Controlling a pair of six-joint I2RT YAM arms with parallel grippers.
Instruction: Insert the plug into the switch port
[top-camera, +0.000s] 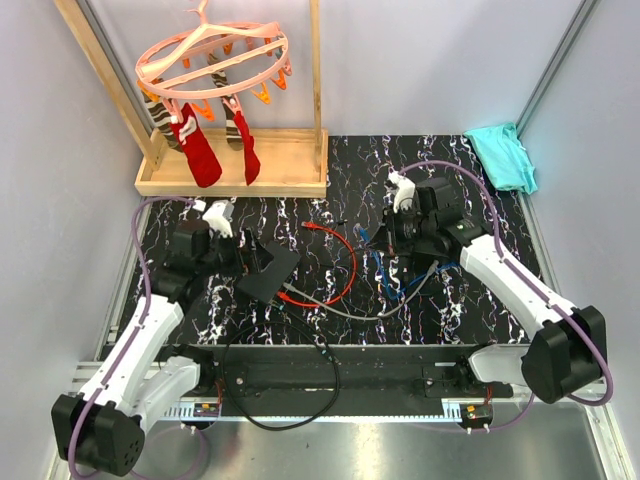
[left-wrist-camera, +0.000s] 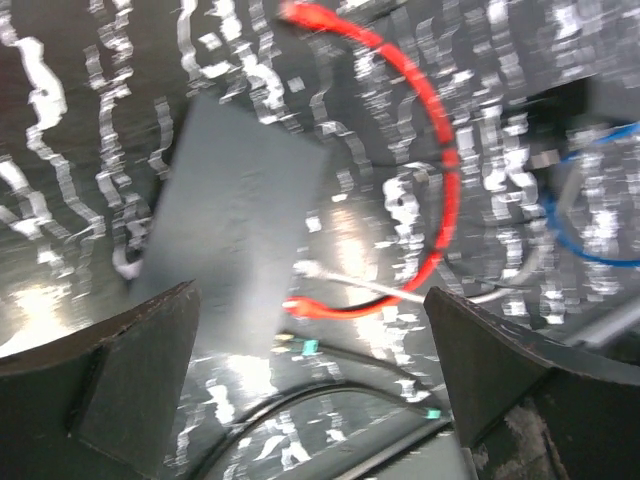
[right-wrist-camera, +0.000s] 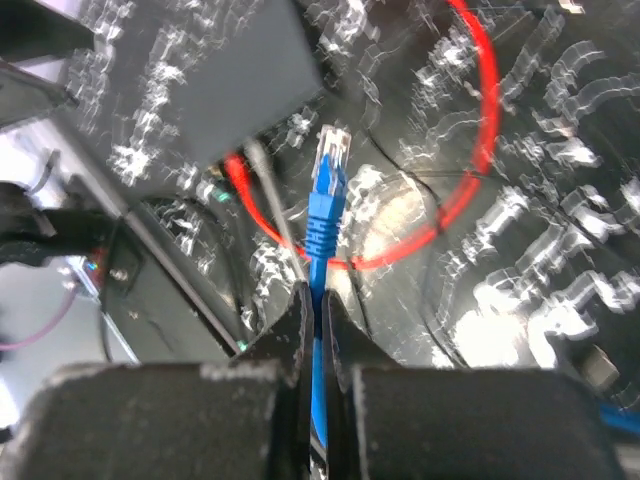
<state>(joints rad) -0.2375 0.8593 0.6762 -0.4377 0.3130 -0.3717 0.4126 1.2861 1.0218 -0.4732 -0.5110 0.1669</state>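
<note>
Ahead of the right claw (right-wrist-camera: 312, 300), clamped on the blue cable (right-wrist-camera: 318, 232) behind its plug (right-wrist-camera: 331, 150), the black switch (right-wrist-camera: 240, 80) lies apart under the open left claw (left-wrist-camera: 315, 335); the floppy lead may skew and miss the port.

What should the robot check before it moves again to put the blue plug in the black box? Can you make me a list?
1. Blue plug gripped: ok. The right gripper is shut on its cable just behind it.
2. Plug aimed at the black box: ok, roughly. Its tip points toward the box's edge without touching it.
3. Box held steady: not ok. The left gripper is open, not clamped on the box.
4. Free socket: cannot tell, too blurred. The red cable and grey cable end at that edge.
</note>
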